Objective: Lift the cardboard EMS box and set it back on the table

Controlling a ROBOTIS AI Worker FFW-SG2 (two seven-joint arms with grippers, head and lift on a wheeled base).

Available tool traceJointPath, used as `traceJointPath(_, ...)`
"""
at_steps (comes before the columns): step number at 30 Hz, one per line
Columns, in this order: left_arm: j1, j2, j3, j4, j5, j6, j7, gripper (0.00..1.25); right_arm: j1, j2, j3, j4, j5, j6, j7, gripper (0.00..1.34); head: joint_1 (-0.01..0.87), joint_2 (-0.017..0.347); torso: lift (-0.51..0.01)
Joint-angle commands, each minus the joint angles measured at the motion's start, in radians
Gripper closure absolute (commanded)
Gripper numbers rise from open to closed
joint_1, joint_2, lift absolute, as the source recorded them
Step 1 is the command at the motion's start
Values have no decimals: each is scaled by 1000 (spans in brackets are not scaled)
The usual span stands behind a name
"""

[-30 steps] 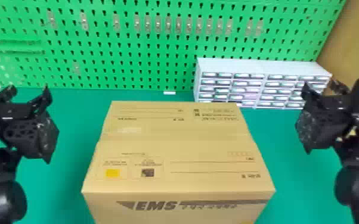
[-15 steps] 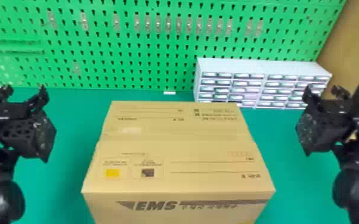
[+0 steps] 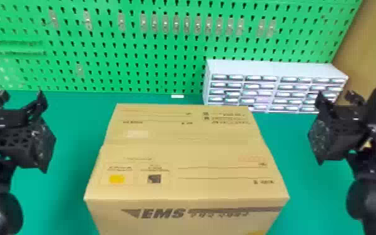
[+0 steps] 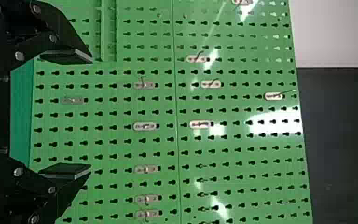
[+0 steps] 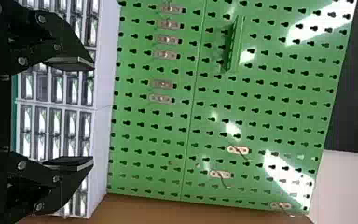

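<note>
The cardboard EMS box (image 3: 187, 156) rests closed on the green table, its printed top facing up and its EMS side toward the robot. Off the box's left side, with a gap between, is my left gripper (image 3: 22, 97). My right gripper (image 3: 337, 97) stands off the right side, also apart from the box. In the left wrist view my left gripper (image 4: 92, 114) has its two fingers wide apart, nothing between them. The right wrist view has my right gripper (image 5: 93, 114) likewise open and holding nothing.
A green pegboard (image 3: 103, 62) with metal hooks rises behind the table (image 3: 68, 125). A white drawer cabinet (image 3: 278, 70) stands at the back right, behind the box. One small white piece (image 3: 177, 96) lies near the pegboard's foot.
Both grippers have barely shifted. The box has stayed in place.
</note>
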Motion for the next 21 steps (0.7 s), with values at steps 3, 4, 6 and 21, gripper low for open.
traceJointPath(3,0,0,0,0,-1,0,0,430,2,2,0,-2,0,0,0,536,678,-14,-19)
traceJointPath(4,0,0,0,0,-1,0,0,430,2,2,1,-2,0,0,0,536,678,-14,-20)
traceJointPath(6,0,0,0,0,-1,0,0,430,2,3,1,-2,0,0,0,538,678,-14,-24)
traceJointPath(21,3,0,0,0,-1,0,0,432,2,6,4,-2,3,0,0,536,678,-14,-54)
